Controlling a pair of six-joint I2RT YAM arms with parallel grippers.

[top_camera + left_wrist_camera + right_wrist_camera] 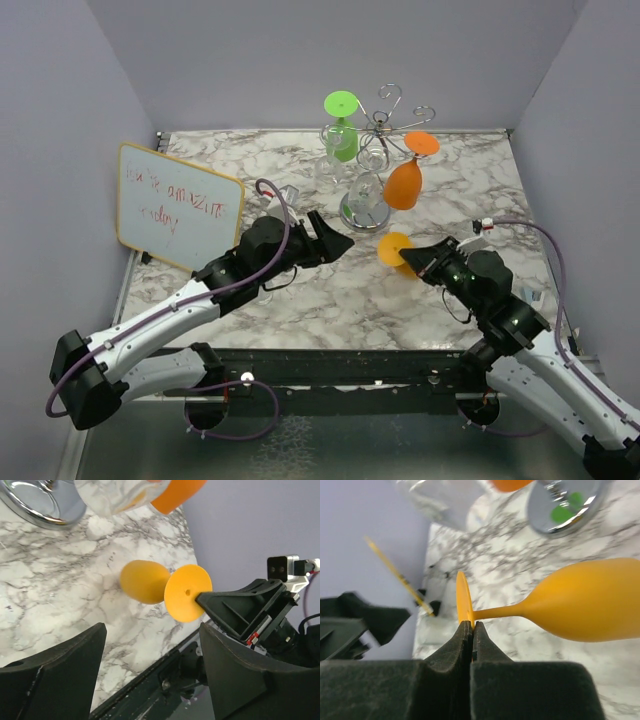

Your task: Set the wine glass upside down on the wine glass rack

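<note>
A yellow-orange wine glass is held upside down low over the marble table, bowl pointing down and foot up. My right gripper is shut on the rim of the foot, and in the top view it sits just right of the glass. My left gripper stands open to the left of the glass, its fingers holding nothing. The chrome wine glass rack stands behind on its round base.
A green glass and an orange glass hang upside down on the rack, with clear glasses beside them. A whiteboard leans at the left. Grey walls close in the table on three sides.
</note>
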